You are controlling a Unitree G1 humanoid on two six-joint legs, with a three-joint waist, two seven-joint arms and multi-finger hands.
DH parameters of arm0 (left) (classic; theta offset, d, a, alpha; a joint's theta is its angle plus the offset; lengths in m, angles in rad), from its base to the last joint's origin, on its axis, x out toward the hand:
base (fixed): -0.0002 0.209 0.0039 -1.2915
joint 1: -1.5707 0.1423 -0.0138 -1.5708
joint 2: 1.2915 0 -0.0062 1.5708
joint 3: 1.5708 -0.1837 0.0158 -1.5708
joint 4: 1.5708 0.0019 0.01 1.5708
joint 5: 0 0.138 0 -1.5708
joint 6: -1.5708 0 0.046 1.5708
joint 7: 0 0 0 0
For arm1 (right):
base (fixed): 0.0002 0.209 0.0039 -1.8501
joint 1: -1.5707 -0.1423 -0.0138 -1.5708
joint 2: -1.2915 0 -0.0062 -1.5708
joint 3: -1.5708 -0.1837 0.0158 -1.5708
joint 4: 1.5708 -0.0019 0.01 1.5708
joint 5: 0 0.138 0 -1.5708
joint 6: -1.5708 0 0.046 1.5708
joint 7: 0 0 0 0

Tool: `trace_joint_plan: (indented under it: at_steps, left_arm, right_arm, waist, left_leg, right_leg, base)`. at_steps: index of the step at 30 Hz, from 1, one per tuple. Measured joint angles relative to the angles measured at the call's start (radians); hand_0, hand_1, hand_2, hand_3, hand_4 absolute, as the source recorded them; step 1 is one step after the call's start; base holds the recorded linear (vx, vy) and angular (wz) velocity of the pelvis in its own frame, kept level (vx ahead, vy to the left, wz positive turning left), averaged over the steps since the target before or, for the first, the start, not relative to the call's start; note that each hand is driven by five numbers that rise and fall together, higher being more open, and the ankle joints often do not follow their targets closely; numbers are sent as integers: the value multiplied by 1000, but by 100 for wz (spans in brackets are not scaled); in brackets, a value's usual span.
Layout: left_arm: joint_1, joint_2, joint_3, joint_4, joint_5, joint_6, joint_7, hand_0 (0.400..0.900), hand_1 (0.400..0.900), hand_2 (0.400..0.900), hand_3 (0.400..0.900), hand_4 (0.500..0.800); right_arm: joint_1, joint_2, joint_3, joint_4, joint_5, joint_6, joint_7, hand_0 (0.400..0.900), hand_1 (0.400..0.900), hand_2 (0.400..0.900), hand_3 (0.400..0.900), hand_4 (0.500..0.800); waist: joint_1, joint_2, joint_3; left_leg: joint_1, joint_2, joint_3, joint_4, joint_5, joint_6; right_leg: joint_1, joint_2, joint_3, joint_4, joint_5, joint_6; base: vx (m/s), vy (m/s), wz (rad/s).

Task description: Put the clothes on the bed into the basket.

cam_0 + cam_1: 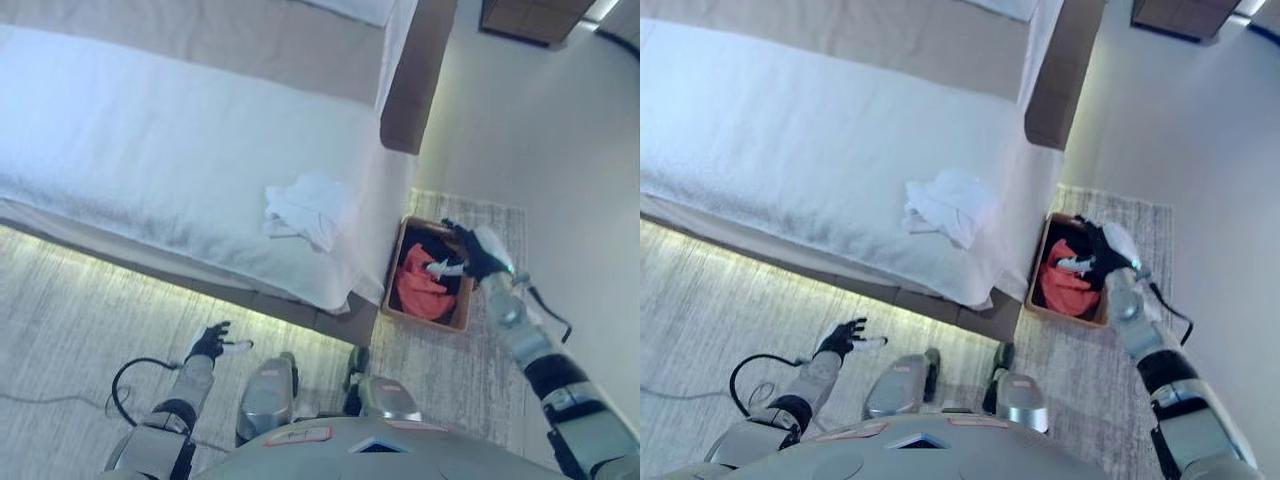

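A crumpled white garment (305, 208) lies on the white bed (150, 140), near its corner by the basket. The brown basket (425, 320) stands on the floor beside that corner, with a red-orange garment (418, 290) and a dark garment (428, 250) inside. My right hand (470, 252) hovers over the basket's far right side. Its fingers are spread, and I see nothing held in them. My left hand (212, 343) hangs low by the bed's long side, open and empty.
The basket sits on a grey rug (500, 215) between the bed and pale bare floor. The bed's brown base shows below the sheet at its side. Dark furniture (530, 15) shows at top right. Striped carpet (60, 300) runs along the bed.
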Motion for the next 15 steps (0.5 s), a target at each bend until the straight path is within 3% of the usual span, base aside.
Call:
trace_joint_plan:
  at_steps: [1, 3, 4, 8, 11, 15]
  left_arm:
    - [-7, -4, 0, 0, 0, 1, 0, 900, 900, 900, 900, 800]
    - [7, -26, -5, 7, 1, 2, -1, 900, 900, 900, 900, 800]
    - [14, -36, -9, 13, 2, 12, -1, 900, 900, 900, 900, 800]
    - [6, -32, -17, 46, 2, 23, 3, 900, 900, 900, 900, 800]
    - [-21, -10, -21, 45, 2, 29, 18, 900, 900, 900, 900, 800]
    - [-76, 25, -64, 48, 2, 37, 44, 900, 900, 900, 900, 800]
  right_arm:
    - [-9, -11, 0, -1, -1, 0, -7, 900, 900, 900, 900, 800]
    - [-27, -36, 4, -14, -31, 3, -7, 900, 900, 900, 900, 800]
    - [-28, -44, 4, -35, -47, 2, -8, 900, 900, 900, 900, 800]
    - [-39, -29, 41, -60, -77, 2, -7, 900, 900, 900, 900, 800]
    - [-68, -12, 94, -77, -77, 3, -8, 900, 900, 900, 900, 800]
    - [-223, 35, 191, -73, -77, 9, -8, 900, 900, 900, 900, 800]
  waist:
    - [-2, 8, 7]
    - [0, 66, 11]
    - [-2, 85, 11]
    - [-2, 64, 15]
    - [2, 28, 19]
    - [12, 6, 38]
  left_leg:
    - [8, 34, 26, -96, 24, -26]
    - [37, 106, 41, -218, 66, -17]
    - [48, 108, 34, -244, 99, -12]
    - [52, 61, 47, -288, 201, -6]
    - [36, 22, 65, -301, 223, 18]
    - [-14, 8, 80, -279, 226, 24]
  right_leg:
    - [-5, 6, -4, 0, -2, -3]
    - [-2, 31, 2, 1, 4, 18]
    - [-6, 34, 6, 0, 4, 22]
    - [-31, -9, 38, 1, 19, 61]
    - [-63, -44, 57, 4, 45, 88]
    - [-113, -56, 76, 6, 62, 107]
  base:
    - [98, 132, -12]
    - [90, 209, -15]
    - [69, 191, -15]
    - [13, 101, -13]
    - [-90, 85, -22]
    - [-80, 70, -10]
